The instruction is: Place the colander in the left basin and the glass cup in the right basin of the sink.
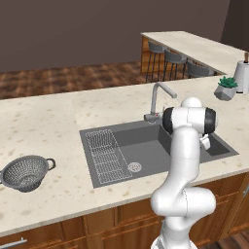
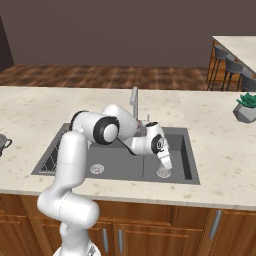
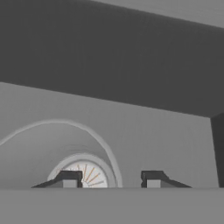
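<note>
The grey mesh colander (image 1: 25, 172) sits on the counter left of the sink (image 1: 92, 133), far from my hand. My arm reaches down into the narrower right basin (image 2: 182, 150). There my gripper (image 2: 165, 167) hangs low over the round steel drain. In the hand view the gripper (image 3: 111, 179) is open, its fingertips (image 3: 70, 178) wide apart. The clear glass cup (image 3: 43, 144) stands below it on the basin floor, its rim curving between the two tips, with the drain (image 3: 85, 173) showing through it. The wider left basin (image 1: 146, 141) holds a wire rack (image 1: 107, 155).
The curved steel faucet (image 1: 158, 97) rises behind the divider, close to my forearm. A potted plant (image 1: 226, 89) and a paper towel roll (image 1: 241, 75) stand on the counter at the far right. Bar stools (image 1: 170, 58) line the island behind.
</note>
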{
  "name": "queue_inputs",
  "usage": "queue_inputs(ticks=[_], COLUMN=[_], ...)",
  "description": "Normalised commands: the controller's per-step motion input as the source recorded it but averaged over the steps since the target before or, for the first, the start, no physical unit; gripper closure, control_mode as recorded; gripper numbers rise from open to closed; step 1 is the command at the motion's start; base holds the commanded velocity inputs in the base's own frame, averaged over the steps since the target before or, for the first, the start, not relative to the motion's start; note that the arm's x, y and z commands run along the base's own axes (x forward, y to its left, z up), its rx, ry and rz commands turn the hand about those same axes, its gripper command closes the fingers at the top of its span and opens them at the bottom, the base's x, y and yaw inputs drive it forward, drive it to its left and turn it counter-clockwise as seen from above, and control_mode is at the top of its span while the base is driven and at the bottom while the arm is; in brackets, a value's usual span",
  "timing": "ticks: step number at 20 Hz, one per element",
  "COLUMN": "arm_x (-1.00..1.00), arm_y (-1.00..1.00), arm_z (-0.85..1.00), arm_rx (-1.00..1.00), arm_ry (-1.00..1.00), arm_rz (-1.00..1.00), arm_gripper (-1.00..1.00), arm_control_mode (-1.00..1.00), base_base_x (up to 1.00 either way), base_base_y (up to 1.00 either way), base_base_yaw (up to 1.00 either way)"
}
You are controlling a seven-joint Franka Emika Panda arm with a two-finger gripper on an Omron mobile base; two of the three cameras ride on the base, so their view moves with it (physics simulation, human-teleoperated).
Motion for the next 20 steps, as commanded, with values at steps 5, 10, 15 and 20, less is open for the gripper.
queue_inputs(ticks=[5, 10, 15, 20], arm_x=[0.00, 0.00, 0.00, -0.06], arm_y=[0.00, 0.00, 0.00, 0.00], arm_z=[0.00, 0.07, 0.48, 0.68], arm_rx=[0.00, 0.00, 0.04, 0.06], arm_ry=[0.00, 0.01, 0.05, 0.07], arm_rz=[0.00, 0.00, 0.00, 0.00], arm_gripper=[-1.00, -1.00, -1.00, -1.00], arm_control_mode=[-1.00, -1.00, -1.00, -1.00], base_base_x=[0.00, 0.00, 0.00, 0.00], base_base_y=[0.00, 0.00, 0.00, 0.00], base_base_yaw=[0.00, 0.00, 0.00, 0.00])
